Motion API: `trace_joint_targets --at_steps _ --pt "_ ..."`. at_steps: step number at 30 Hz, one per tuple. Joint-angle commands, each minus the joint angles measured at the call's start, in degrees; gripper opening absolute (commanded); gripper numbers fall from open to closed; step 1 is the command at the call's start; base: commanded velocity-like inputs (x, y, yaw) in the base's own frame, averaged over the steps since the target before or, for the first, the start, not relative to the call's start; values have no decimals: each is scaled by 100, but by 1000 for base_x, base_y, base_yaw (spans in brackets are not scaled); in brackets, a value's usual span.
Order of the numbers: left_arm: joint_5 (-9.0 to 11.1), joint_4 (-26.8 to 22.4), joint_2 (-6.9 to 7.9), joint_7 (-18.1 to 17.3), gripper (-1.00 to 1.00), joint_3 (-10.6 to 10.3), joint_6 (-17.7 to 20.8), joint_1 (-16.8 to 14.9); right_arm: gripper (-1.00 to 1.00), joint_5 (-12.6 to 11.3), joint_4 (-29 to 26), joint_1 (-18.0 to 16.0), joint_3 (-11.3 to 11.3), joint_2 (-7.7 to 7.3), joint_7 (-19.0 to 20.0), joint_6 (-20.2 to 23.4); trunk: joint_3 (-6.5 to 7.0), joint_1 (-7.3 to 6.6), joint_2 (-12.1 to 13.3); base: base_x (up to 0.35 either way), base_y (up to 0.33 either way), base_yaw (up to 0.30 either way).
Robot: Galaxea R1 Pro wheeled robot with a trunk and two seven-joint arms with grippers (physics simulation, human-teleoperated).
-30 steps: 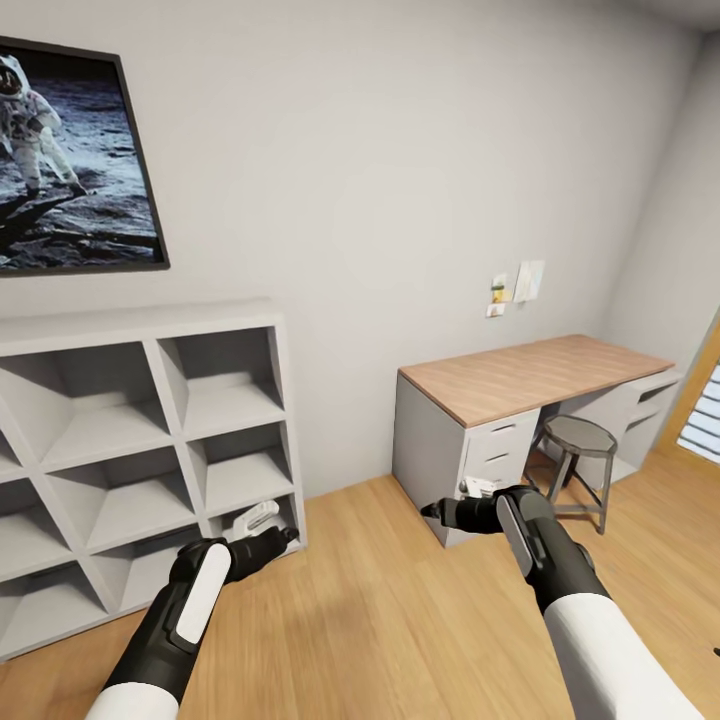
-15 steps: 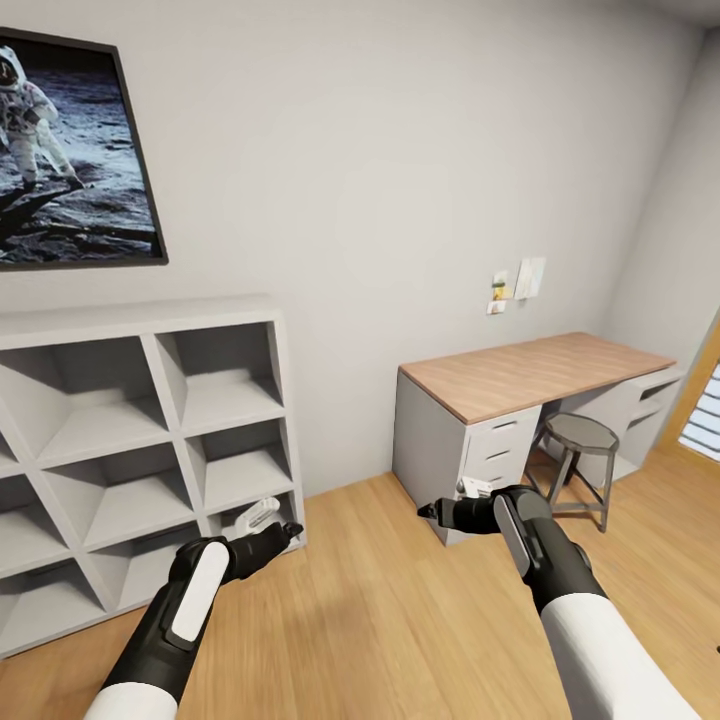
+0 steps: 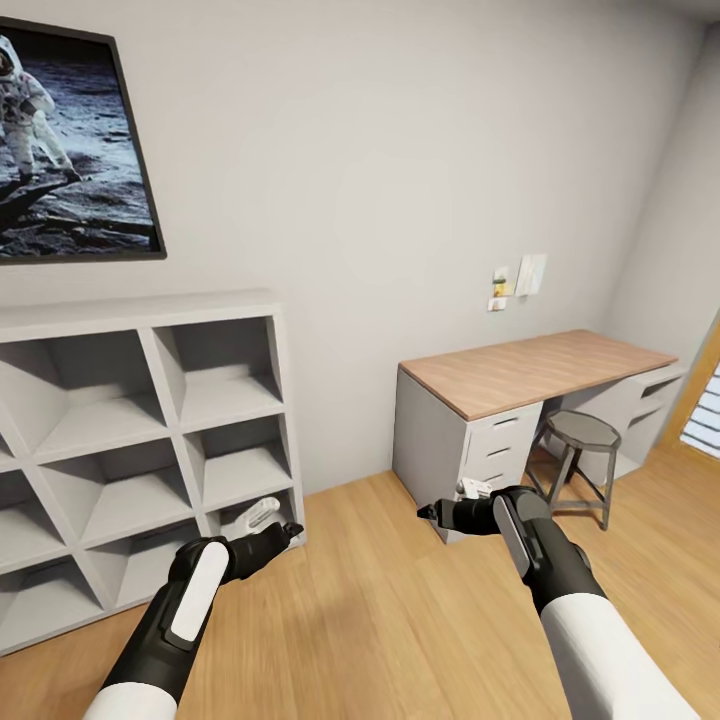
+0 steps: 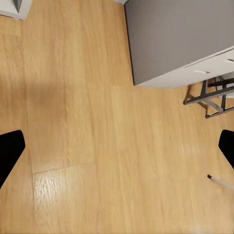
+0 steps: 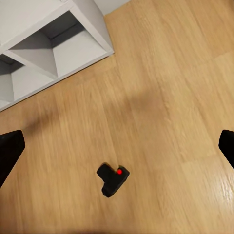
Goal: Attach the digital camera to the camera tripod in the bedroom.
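Both claws — left (image 3: 292, 528) and right (image 3: 426, 512) — hang spread and empty over the floor (image 3: 400, 620), the digital camera (image 5: 112, 178) lying on bare boards near the cube shelf (image 5: 53, 44) — a hasty descent could knock it skidding

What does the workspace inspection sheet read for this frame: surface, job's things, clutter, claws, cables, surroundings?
Surface: light wood floor, bare where it shows.
Job's things: digital camera lying on the floor, red spot up, apart from the cube shelf; tripod: only the tip of one leg seen, on the floor at the right edge of the left wrist view.
Clutter: nothing seen.
Claws: left claw and right claw both held out over the floor, open and empty in the wrist views.
Cables: nothing seen.
Surroundings: white cube shelf with its compartments bare, wooden-top desk with a stool beside it, astronaut picture on the grey wall, papers pinned above the desk.
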Motion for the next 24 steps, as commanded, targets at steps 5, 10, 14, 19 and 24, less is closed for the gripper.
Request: trace_joint_targets --at_steps 5,10,14,19,24 --pt "60 6 -4 46 100 13 26 -4 100 -34 -3 -4 -20 4 -6 33 -98 111 -207 0 0 0" --pt "61 10 -4 46 100 12 27 -4 100 -34 -3 -1 -20 1 -6 33 -187 221 -408 0 0 0" --pt "60 3 -4 46 100 12 23 -4 100 -34 -3 -4 -20 0 -6 33 -259 309 -568 0 0 0" --pt "60 -1 -5 39 100 12 21 -4 100 -34 -17 -5 -20 -3 -6 33 -349 418 -769 0 0 0" --pt "61 -1 -4 31 100 12 26 -4 100 -32 -27 -3 -20 -5 -6 33 -439 528 -969 0 0 0"
